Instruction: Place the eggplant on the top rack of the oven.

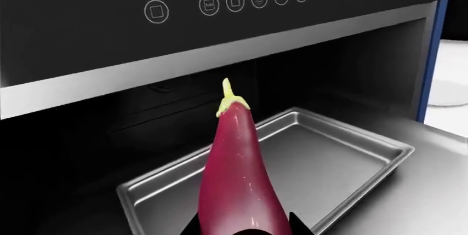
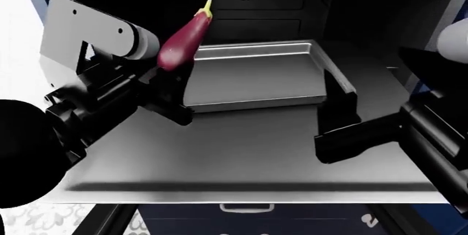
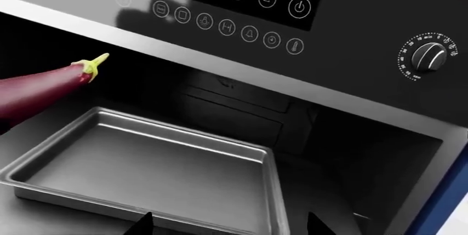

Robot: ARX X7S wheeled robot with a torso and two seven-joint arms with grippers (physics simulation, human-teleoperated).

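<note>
Eggplant (image 2: 184,36), upper left of head view: glossy, likely light and slippery; left gripper (image 2: 170,84) is clamping its blunt base over the top rack (image 2: 256,95); right gripper (image 2: 338,115) is hanging open, empty.

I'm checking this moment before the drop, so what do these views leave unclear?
- Left gripper grip: the eggplant runs off the left wrist view's bottom edge; in the head view, the arm hides its lower end.
- Right gripper: dark in the head view; only finger tips show at the right wrist view's edge.
- Top rack: near corner cut by that edge.
</note>
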